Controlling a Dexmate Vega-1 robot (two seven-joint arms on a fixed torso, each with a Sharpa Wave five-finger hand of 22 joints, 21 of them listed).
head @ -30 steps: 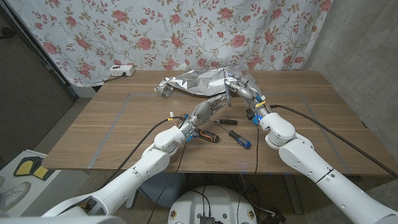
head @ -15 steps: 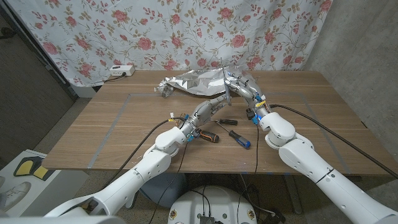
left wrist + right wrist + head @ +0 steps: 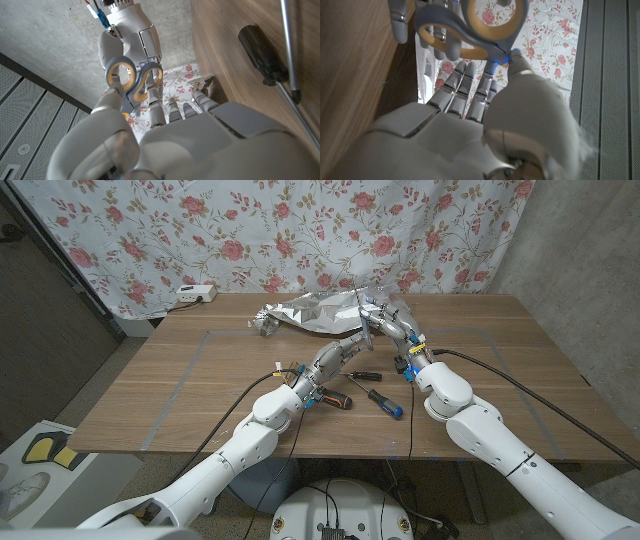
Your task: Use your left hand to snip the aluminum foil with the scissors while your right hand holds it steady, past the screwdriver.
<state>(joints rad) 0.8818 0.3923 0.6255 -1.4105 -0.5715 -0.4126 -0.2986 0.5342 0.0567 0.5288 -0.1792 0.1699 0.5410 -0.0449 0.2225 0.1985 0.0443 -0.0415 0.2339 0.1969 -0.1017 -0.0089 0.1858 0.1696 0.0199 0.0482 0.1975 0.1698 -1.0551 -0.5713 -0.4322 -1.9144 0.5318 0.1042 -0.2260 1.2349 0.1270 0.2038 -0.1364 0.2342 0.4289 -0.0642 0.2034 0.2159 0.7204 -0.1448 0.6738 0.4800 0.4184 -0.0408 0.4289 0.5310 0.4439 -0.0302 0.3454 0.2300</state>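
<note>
The aluminum foil [image 3: 318, 313], a crumpled silver sheet, lies at the far side of the wooden table [image 3: 160, 385], and the screwdrivers sit nearer the robot than it. Just short of the foil's right end, the right hand holds the scissors [image 3: 134, 80], whose grey-and-yellow loops stand upright. Right beside it, the left hand is open; neither hand presses the sheet. If the foil is not held steady, the blades could drag the foil instead of cutting it. Three screwdrivers lie below the foil, under both forearms: orange-handled [image 3: 335, 397], black-handled [image 3: 352, 372] and blue-handled [image 3: 385, 401]; a dropped wrist could knock them.
</note>
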